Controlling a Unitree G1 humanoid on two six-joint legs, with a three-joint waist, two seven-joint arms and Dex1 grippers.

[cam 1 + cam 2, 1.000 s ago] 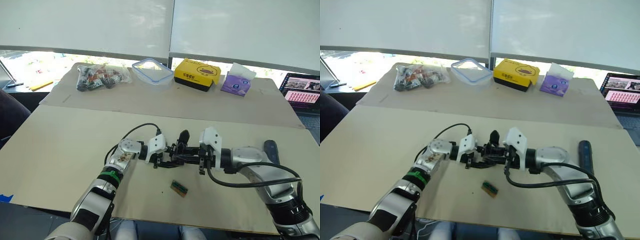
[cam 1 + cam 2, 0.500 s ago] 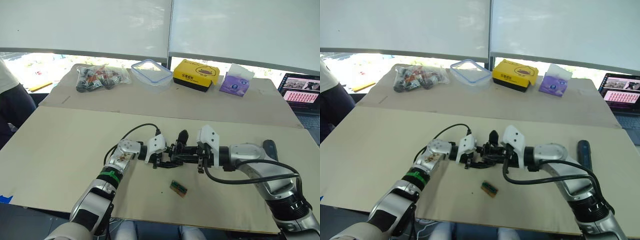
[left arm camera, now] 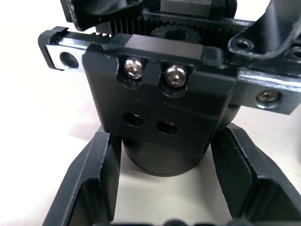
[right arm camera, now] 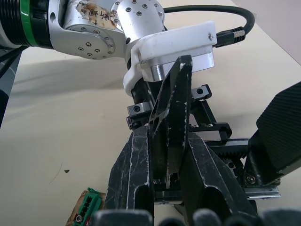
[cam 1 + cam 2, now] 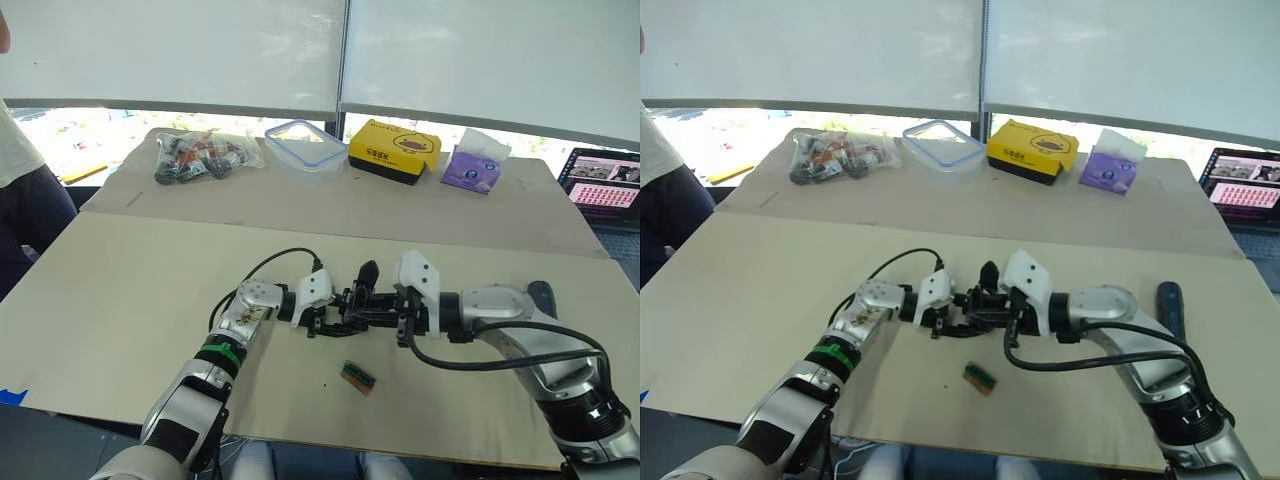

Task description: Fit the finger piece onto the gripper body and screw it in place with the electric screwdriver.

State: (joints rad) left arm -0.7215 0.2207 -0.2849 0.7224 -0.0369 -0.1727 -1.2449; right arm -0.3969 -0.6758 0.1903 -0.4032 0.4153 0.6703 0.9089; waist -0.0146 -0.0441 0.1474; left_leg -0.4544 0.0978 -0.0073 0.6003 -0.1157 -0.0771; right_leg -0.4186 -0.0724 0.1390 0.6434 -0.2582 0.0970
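The black gripper body (image 5: 357, 303) stands at mid-table with its pointed finger sticking up. My left gripper (image 5: 325, 316) is at its left side, and the left wrist view shows both fingers (image 3: 101, 179) hugging the round base of the gripper body (image 3: 160, 94). From the right, my right gripper (image 5: 388, 312) is shut on the finger piece (image 4: 173, 103), a flat scratched black blade held upright against the body's rail. The electric screwdriver (image 5: 1169, 303) lies on the table behind my right forearm, partly hidden by it.
A small green-and-brown block (image 5: 358, 376) lies near the front edge. Along the back are a bag of parts (image 5: 200, 155), a clear container (image 5: 305, 140), a yellow box (image 5: 394, 148) and a purple tissue pack (image 5: 474, 165). A laptop (image 5: 603, 185) is far right, a person (image 5: 25, 195) at left.
A person has stepped into view at the table's left side. My right gripper and the left arm have stayed put.
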